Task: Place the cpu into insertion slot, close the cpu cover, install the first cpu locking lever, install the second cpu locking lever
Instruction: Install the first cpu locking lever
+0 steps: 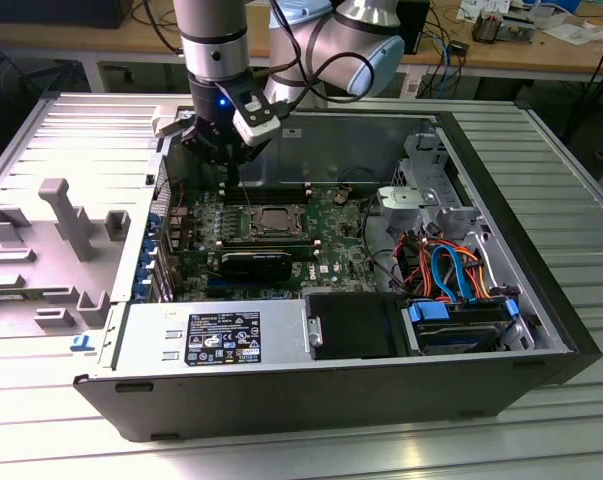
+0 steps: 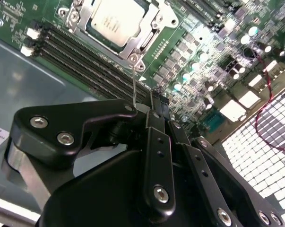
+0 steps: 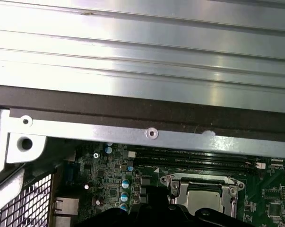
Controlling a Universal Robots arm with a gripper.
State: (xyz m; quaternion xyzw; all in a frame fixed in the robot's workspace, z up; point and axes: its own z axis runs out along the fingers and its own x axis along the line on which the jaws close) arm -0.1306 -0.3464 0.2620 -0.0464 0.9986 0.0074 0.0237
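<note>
Ribbed aluminium panels make up the surface (image 1: 541,440) on which a black, open desktop computer case (image 1: 281,400) lies on its side, its green motherboard (image 1: 331,240) facing up. The grey arm (image 1: 213,40) reaches down into the case and holds the black pincer (image 1: 226,150) over the board's far edge, just beyond the socket. In both wrist views the small, flat, square cpu (image 2: 115,20) with its silvery-grey metal top lies seated in the socket. The cpu cover (image 2: 128,47), a thin silvery metal frame plate, lies flat around it and looks closed. In the second wrist view the pincer (image 2: 157,97) has its fingers drawn close together, with no gap showing between the tips. It hangs above the long black memory slots (image 2: 71,52). A thin, bright wire locking lever (image 2: 134,82) stands up from the socket's corner, just beside those fingers; whether they touch it cannot be told. Placement and cover appear done, so the step in hand is probably a locking lever. Seating it would call for pressing the wire down and tucking it sideways under its catch without sliding off so slim a rod.
</note>
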